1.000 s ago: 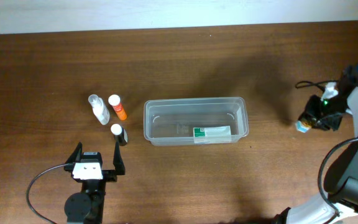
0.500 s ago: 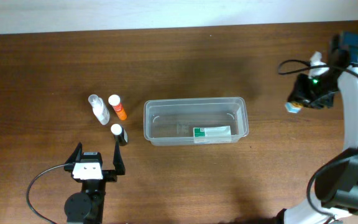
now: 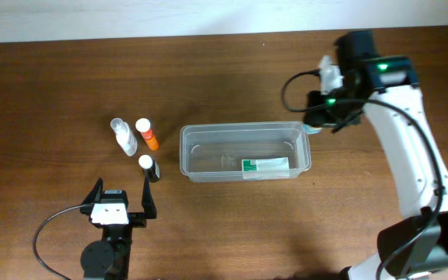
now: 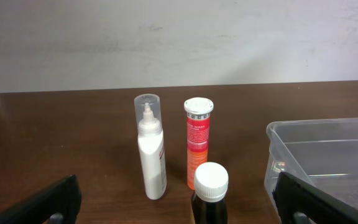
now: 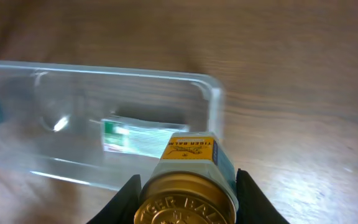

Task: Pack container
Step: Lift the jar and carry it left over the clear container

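Sitting near the middle of the wooden counter (image 3: 68, 78), the container (image 3: 243, 126) is resting upright with its long sides running left to right, and its clear walls are showing a green-and-white box (image 3: 265, 165) that is lying flat on the bottom toward its right half. Just at the container's right end, by the far corner, the right claw (image 3: 317, 117) is hovering above the rim. Its wrist camera is showing the claw (image 5: 187, 186) closed around a gold-lidded jar (image 5: 185, 208) with a yellow label, one finger pressing on each side, while the container's rounded corner and the box are lying below and beyond it. To the left of the container, three small bottles are standing upright in a loose cluster. A dark bottle (image 3: 149, 167) with a white cap is standing nearest the container's front left corner; an orange tube (image 3: 147, 134) with a white cap and a white dropper bottle (image 3: 123, 136) under a clear cap are standing side by side farther back. Nearer the front edge of the counter, the left claw (image 3: 123, 194) is waiting with its jaws spread wide and gripping nothing, pointing toward the bottles, its right finger reaching up just beside the dark bottle.
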`<state>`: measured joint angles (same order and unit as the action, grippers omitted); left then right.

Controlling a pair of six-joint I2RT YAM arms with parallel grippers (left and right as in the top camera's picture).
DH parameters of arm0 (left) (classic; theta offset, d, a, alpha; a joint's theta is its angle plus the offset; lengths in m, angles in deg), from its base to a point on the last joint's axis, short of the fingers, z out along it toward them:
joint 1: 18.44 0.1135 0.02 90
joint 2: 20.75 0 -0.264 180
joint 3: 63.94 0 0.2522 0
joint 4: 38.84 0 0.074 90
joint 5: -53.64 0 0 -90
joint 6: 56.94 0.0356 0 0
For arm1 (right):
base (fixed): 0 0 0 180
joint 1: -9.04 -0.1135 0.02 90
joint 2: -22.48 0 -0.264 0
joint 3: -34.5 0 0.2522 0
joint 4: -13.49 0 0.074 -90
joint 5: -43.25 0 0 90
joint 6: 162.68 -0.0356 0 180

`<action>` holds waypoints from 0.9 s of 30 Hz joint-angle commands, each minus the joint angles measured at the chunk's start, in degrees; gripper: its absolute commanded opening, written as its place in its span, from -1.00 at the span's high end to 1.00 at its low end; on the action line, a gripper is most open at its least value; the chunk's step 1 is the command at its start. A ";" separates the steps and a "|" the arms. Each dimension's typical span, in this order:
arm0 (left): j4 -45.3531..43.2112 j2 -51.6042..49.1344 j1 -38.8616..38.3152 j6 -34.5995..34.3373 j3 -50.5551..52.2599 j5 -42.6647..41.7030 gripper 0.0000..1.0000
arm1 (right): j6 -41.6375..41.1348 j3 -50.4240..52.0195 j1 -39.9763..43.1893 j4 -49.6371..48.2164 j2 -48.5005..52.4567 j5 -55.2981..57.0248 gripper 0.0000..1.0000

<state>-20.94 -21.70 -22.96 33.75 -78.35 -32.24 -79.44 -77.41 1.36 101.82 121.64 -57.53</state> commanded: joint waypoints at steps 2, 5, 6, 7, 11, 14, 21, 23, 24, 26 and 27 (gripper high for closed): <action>0.20 0.59 0.24 1.09 0.11 0.66 -0.99 | -3.85 -1.11 -5.38 -1.33 -1.36 4.13 0.36; 0.20 0.59 0.24 1.09 0.11 0.66 -0.99 | -4.79 -0.76 -8.22 -1.86 -1.33 7.08 0.36; 0.20 0.59 0.24 1.09 0.11 0.66 -0.99 | -5.16 -0.35 -9.22 -2.49 -1.33 7.50 0.36; 0.20 0.59 0.24 1.09 0.11 0.66 -0.99 | -5.86 -0.09 -9.73 -2.91 -1.33 7.74 0.36; 0.20 0.59 0.24 1.09 0.11 0.66 -0.99 | -7.78 2.21 -12.33 -6.21 -1.29 7.89 0.36; 0.20 0.59 0.24 1.09 0.11 0.66 -0.99 | -9.53 4.15 -13.81 -8.70 -1.29 7.87 0.36; 0.20 0.59 0.24 1.09 0.11 0.66 -0.99 | -12.20 10.03 -15.52 -13.92 -1.29 7.87 0.35; 0.20 0.59 0.24 1.09 0.11 0.66 -0.99 | -12.22 12.17 -15.61 -15.80 -1.27 7.85 0.36; 0.20 0.59 0.24 1.09 0.11 0.66 -0.99 | -12.22 12.98 -15.61 -16.57 -1.27 7.85 0.36; 0.20 0.59 0.24 1.09 0.11 0.66 -0.99 | -12.22 14.80 -15.61 -18.23 -1.27 7.89 0.36; 0.20 0.59 0.24 1.09 0.11 0.66 -0.99 | -12.22 15.61 -15.61 -19.06 -1.27 7.91 0.36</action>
<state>-20.94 -21.70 -22.96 33.75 -78.35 -32.24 -90.74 -63.70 -13.63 84.09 121.64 -50.60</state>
